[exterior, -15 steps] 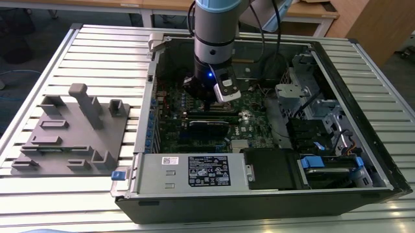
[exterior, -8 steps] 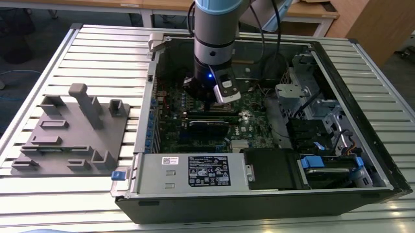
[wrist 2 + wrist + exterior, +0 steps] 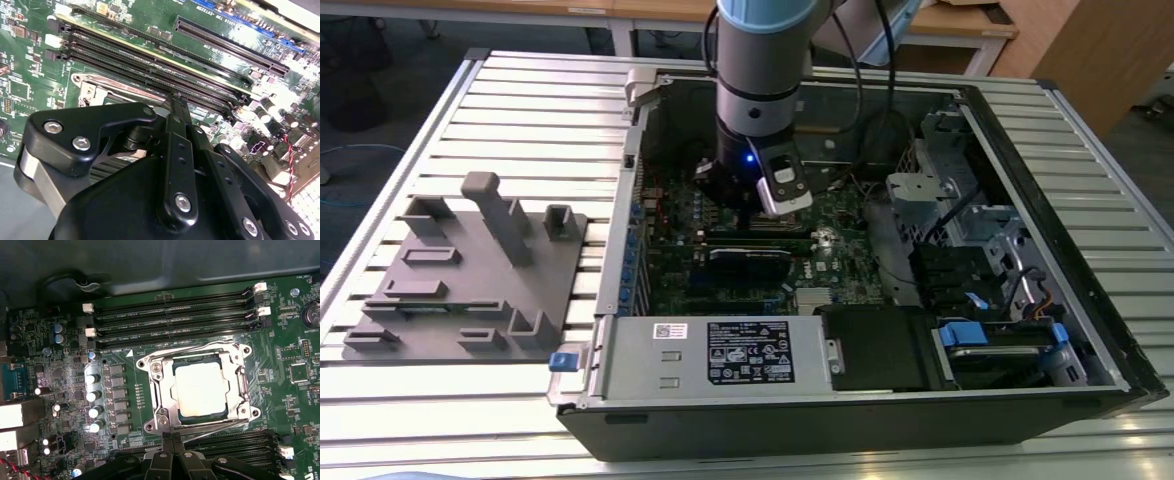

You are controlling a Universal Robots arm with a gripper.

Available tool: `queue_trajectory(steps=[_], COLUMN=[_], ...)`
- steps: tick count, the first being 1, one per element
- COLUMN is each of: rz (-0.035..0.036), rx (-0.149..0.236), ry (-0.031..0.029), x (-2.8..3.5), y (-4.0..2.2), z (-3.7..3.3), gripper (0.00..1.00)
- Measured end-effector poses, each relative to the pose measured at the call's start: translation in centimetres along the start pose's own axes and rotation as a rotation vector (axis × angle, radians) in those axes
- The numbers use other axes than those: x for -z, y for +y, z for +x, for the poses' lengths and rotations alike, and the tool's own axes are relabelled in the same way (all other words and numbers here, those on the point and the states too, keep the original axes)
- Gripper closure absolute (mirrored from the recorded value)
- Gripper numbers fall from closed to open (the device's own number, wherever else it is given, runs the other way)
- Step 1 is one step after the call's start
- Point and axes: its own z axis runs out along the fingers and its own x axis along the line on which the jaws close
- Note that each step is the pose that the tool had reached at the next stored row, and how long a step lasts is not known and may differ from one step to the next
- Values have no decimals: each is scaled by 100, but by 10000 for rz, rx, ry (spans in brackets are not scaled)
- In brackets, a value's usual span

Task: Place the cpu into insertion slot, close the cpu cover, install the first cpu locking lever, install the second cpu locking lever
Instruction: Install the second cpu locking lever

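Cpu sits flat in the insertion slot, dull pale-silver top showing through the window of the cpu cover, which lies down over it. So: chip placed, cover shut by the look of it. Thin lever rods run along the frame edges; can't tell if latched, judge lever steps unfinished. Slot sits mid motherboard, btw black memory-slot rows. Gripper w/ fingers together, empty, tips just beside socket's edge. PC case open on slatted bench.

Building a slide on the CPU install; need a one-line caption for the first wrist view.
End effector at the edge of the insertion slot, with the cpu seated and the cpu cover lying flat around it.
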Motion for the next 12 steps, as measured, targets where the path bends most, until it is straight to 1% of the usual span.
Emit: queue_trajectory(steps=[4,12], rz=[-1,-2], rx=[-1,0], ry=[0,0], x=[-11,-17], y=[-3,-3], z=[17,19], gripper=[90,90])
